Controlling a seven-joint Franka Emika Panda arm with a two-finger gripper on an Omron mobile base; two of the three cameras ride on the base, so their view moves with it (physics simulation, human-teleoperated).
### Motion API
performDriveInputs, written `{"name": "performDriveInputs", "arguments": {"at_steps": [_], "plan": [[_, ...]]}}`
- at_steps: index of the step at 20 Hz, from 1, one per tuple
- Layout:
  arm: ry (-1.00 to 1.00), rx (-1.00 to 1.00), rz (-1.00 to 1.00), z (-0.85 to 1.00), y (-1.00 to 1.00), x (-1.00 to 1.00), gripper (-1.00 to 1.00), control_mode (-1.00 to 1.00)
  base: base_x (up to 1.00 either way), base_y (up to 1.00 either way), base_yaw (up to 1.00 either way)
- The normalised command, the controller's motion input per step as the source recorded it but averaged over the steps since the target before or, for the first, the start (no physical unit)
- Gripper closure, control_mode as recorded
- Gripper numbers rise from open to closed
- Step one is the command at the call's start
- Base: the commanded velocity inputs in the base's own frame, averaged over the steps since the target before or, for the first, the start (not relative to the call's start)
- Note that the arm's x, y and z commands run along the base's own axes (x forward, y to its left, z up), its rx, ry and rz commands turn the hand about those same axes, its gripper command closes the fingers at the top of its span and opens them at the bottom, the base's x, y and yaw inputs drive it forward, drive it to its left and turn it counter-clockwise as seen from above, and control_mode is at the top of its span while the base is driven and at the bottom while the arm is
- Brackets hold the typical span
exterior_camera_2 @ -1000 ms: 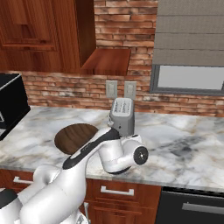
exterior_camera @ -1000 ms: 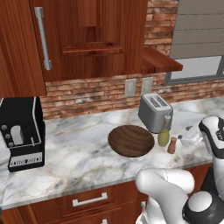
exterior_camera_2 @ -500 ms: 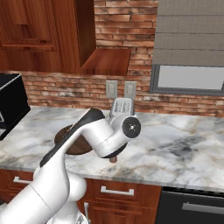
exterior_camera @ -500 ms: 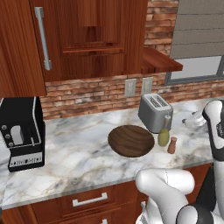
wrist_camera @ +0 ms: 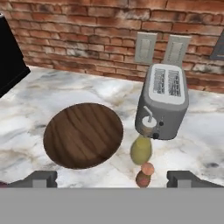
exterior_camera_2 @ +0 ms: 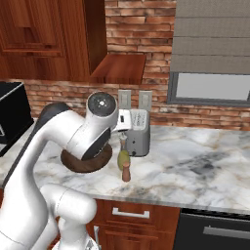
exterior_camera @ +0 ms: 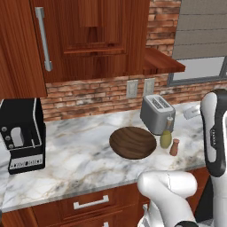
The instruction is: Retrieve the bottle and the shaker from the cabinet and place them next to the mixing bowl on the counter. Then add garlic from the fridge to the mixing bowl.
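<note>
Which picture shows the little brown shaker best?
The left base view: the shaker stands whole and unblocked on the counter, beside the bottle. The right base view shows it whole but smaller. The hand view sees it from above, low in the picture.

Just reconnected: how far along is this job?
Done: the olive yellow-green bottle and small brown shaker stand beside the dark wooden mixing bowl on the marble counter. In hand: nothing; the hand is open. Left: garlic into the bowl.
</note>
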Motion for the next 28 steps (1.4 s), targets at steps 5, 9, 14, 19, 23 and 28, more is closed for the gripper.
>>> {"name": "performDriveInputs", "arguments": {"at_steps": [5, 9, 14, 19, 23, 28], "plan": [[0.14, -0.01, -0.20, 0.56, 0.54, -0.67, -1.00, -1.00, 0.00, 0.00, 0.00], [0.11, 0.00, -0.14, 0.56, 0.41, -0.72, -1.00, -1.00, 0.00, 0.00, 0.00], [0.05, 0.00, -0.11, 0.03, 0.59, -0.67, -1.00, -1.00, 0.00, 0.00, 0.00], [0.00, 0.00, -0.02, 0.01, 0.49, -0.30, -1.00, -1.00, 0.00, 0.00, 0.00], [0.00, 0.00, 0.01, 0.02, 0.38, -0.03, -1.00, -1.00, 0.00, 0.00, 0.00], [0.01, 0.00, 0.06, 0.01, 0.07, 0.22, -1.00, -1.00, 0.00, 0.00, 0.00]]}}
